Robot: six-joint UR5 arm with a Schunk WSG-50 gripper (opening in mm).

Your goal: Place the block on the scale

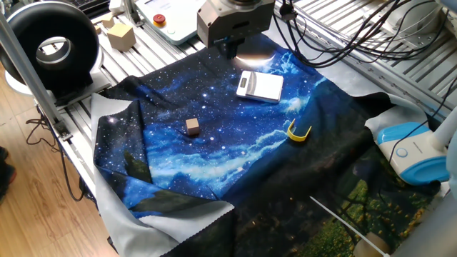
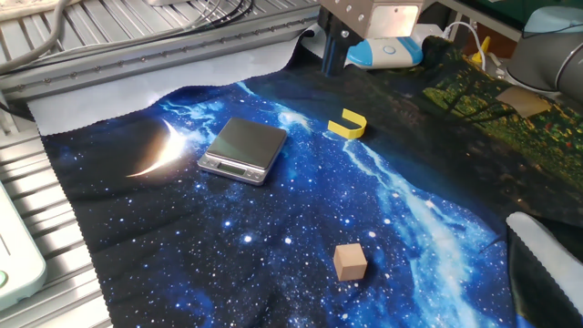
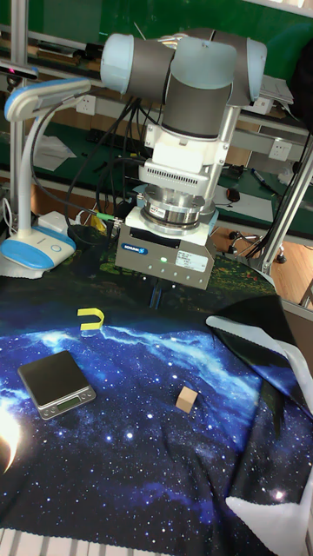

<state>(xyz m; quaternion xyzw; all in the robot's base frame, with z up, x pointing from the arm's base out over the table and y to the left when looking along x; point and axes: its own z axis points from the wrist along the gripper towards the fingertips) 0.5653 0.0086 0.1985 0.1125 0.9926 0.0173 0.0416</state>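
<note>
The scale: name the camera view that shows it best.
The other fixed view: the scale is largest, platform and front button strip both clear. One fixed view shows it washed-out white, far back. The tall fixed view shows it nearly as large, near the left edge.

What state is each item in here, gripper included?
Block: loose on the cloth, ungrasped, apart from the scale.
Scale: flat on the cloth, platform bare.
Yellow curved piece: lying on the cloth, near the scale, untouched.
Gripper: raised above the cloth, holding nothing; finger spread unclear.
</note>
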